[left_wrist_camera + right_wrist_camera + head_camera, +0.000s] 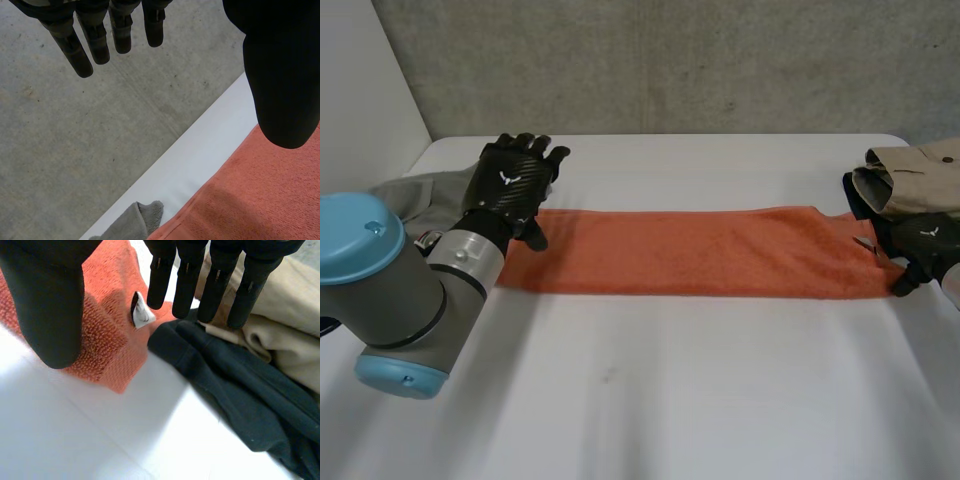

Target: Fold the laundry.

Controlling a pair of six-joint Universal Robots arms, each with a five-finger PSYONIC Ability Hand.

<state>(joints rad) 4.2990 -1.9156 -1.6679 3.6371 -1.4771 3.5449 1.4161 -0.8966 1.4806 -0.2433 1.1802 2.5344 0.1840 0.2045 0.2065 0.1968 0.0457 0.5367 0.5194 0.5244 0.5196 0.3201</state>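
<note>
An orange towel [700, 252] lies folded into a long strip across the middle of the white table [650, 400]. My left hand [510, 185] hovers above the strip's left end with straight, spread fingers [85, 47] and holds nothing; the thumb [282, 85] hangs over the orange towel [260, 195]. My right hand [923, 250] is at the strip's right end, open, its thumb [47, 310] over the towel's corner [107, 357] and its fingers [215, 282] near a small white label [141, 312].
A beige garment [915, 175] and a dark garment [235, 385] are piled at the table's right edge, beside my right hand. A grey cloth [415, 195] lies at the left edge behind my left arm, also seen as the grey cloth [131, 222].
</note>
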